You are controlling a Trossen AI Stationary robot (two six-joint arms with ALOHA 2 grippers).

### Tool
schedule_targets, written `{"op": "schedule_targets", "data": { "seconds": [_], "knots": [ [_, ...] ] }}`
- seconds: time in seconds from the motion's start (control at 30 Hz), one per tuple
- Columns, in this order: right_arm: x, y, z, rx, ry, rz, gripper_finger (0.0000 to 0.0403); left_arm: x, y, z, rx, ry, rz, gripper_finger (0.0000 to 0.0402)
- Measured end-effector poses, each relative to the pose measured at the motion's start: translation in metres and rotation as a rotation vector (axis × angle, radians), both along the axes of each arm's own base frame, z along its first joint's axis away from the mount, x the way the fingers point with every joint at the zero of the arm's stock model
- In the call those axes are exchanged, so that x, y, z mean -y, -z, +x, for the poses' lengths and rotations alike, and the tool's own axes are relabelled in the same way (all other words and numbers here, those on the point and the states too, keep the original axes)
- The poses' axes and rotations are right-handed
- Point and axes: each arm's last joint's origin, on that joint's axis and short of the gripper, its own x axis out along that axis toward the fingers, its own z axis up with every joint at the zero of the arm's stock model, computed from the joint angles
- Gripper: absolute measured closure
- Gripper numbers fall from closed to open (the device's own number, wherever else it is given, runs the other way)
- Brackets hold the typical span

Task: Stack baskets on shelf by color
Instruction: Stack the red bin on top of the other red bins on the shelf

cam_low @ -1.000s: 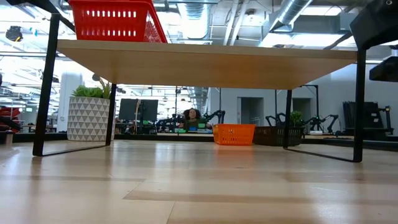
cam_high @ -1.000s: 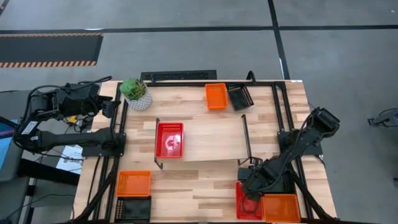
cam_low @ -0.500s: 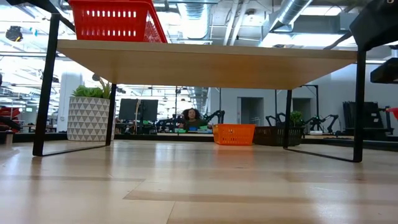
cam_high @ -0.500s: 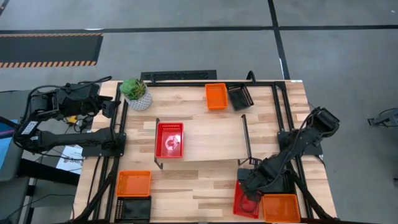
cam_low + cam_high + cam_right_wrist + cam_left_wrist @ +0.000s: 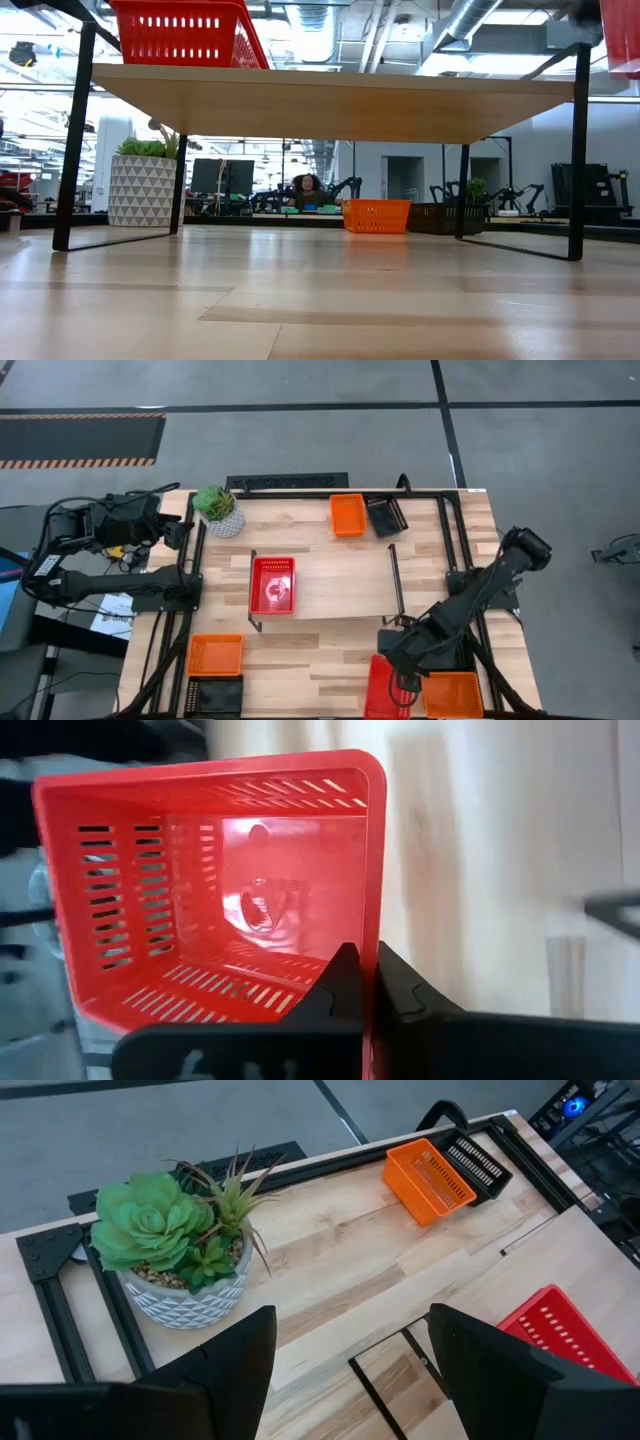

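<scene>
Baskets are sitting all around the shelf (image 5: pixel 330 585), and only one has changed in the last second. Starting far left of the shelf, the left end effector (image 5: pixel 345 1370) is idling off the worktop (image 5: pixel 310 660) edge beside the potted plant (image 5: pixel 219 508), its fingers spread wide and carrying nothing. Left and in front of the shelf, an orange basket (image 5: pixel 215 655) and a black basket (image 5: pixel 216 693) are lying untouched. On the shelf's left end, a red basket (image 5: pixel 272 584) is sitting already placed, the start of the red stack. Behind the shelf, another orange basket (image 5: pixel 348 514) and a black one (image 5: pixel 385 515) are waiting side by side. In front of the shelf's right end, the change is happening: the right end effector (image 5: pixel 372 982) has pinched shut on the wall of a second red basket (image 5: pixel 382 686), which lay flat a second ago and is now tipping up and shifting away from the orange basket (image 5: pixel 452 694) next to it. In the low view its red corner (image 5: pixel 620 35) is now showing up high at the shelf's right leg. Judging from this, the pick is succeeding and the carry across to the red basket on the shelf's left end is coming next; the one-wall grip is leaving the basket hanging tilted, so nesting it squarely will need care.
</scene>
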Motion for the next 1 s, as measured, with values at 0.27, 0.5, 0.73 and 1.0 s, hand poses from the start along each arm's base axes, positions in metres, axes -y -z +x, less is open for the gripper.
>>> {"op": "schedule_targets", "data": {
  "seconds": [0.27,0.5,0.73,1.0],
  "knots": [
    [0.053,-0.106,0.042,0.297,0.016,-0.026,0.0398,0.000,0.000,0.000,0.008,-0.002,-0.013,0.0152],
    [0.126,-0.146,0.087,0.440,0.074,-0.127,0.0397,0.001,0.000,0.000,-0.004,0.032,-0.005,0.0152],
    [0.183,-0.158,0.132,0.532,0.085,-0.216,0.0396,0.001,0.000,0.001,-0.013,0.071,-0.004,0.0152],
    [0.223,-0.142,0.173,0.628,0.049,-0.206,0.0395,0.001,0.000,0.001,-0.035,0.102,0.021,0.0152]
  ]
}}
